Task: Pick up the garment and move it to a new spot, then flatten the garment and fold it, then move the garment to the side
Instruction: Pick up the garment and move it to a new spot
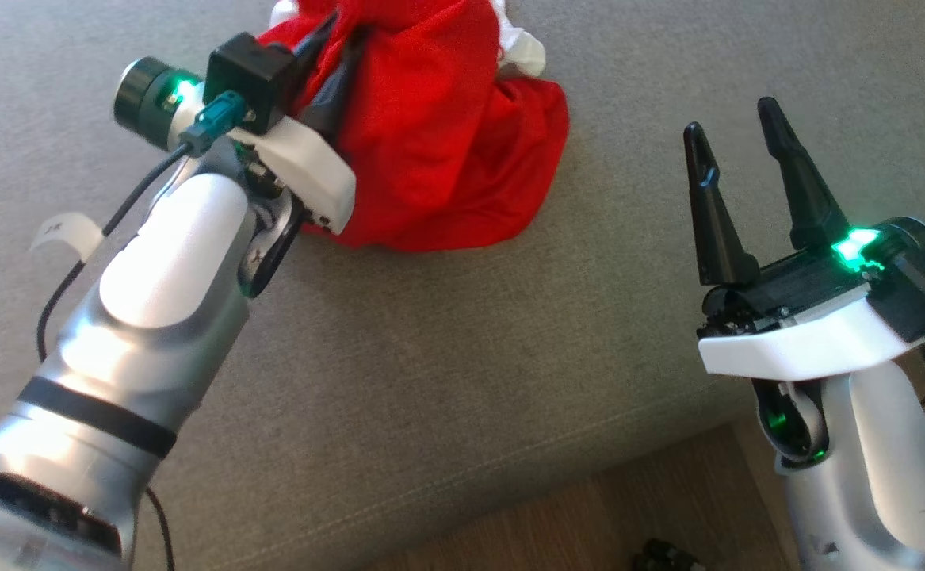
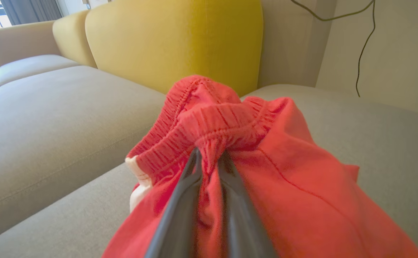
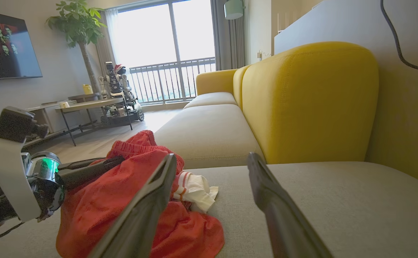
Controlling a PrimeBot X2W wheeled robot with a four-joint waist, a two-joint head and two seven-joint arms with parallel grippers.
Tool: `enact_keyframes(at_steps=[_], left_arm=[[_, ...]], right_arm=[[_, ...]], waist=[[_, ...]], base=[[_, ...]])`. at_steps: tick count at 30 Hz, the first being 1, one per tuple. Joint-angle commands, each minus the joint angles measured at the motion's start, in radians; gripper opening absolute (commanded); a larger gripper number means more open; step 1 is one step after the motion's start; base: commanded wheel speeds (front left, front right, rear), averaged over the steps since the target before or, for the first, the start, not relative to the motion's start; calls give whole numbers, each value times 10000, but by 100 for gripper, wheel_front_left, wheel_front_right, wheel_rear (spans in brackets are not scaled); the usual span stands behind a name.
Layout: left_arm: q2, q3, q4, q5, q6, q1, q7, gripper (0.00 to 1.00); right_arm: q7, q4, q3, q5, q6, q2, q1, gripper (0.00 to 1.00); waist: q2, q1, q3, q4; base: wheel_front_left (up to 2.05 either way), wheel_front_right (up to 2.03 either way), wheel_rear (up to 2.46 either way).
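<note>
The garment is a red pair of shorts with an elastic waistband and a white striped part, bunched on the grey sofa seat. My left gripper reaches into its upper left side. In the left wrist view my left gripper is shut on the gathered waistband of the garment, lifting that edge into a peak. My right gripper hovers open to the right, apart from the cloth. In the right wrist view the garment lies left of my right gripper.
Yellow back cushions and a beige wall stand behind the seat. The sofa's front edge and wooden floor lie at the lower right. A low table and another robot stand across the room by the window.
</note>
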Motion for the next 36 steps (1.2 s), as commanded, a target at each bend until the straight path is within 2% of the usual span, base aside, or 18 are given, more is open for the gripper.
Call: enact_keyframes(at_steps=[1,2,3,4,6,15,20,26,36], left_arm=[[99,632,-477,213,105,-446,-116,51],[57,780,-634,352,151,-364,-118,55],[-8,969,-798,433,188,-238,-119,64],[-90,1163,-960,457,156,-79,-120,100],[-235,1565,-1220,465,83,289,-121,100],[-586,3113,-3436,1228,414,2737,-122,100],[-926,3846,-4696,1818,485,4831,-123,100],[-1282,4240,-4889,2227,226,5678,-123,100],[-1602,4639,-4480,2749,-257,5650,-124,100]], right_arm=[[-63,-302,180,-116,-2,5,-125,100],[-63,-286,185,-148,-2,5,-98,100],[-63,-265,193,-190,-2,5,-62,100],[-63,-236,196,-226,-2,5,-17,100],[-63,-169,209,-286,-2,5,84,100],[-63,-85,30,-497,-2,5,532,100],[-63,-116,-248,-616,-2,5,763,100],[-63,-68,-279,-692,-2,5,794,100],[-63,-109,-211,-655,-2,5,673,100]], waist=[[0,0,-164,202],[0,0,-229,273],[0,0,-311,348],[0,0,-396,419],[0,0,-582,547],[0,0,-1200,936],[0,0,-1319,1229],[0,0,-1384,1505],[0,0,-1180,1501]], base=[[0,0,0],[0,0,0],[0,0,0],[0,0,0],[0,0,0],[0,0,0],[0,0,0],[0,0,0],[0,0,0]])
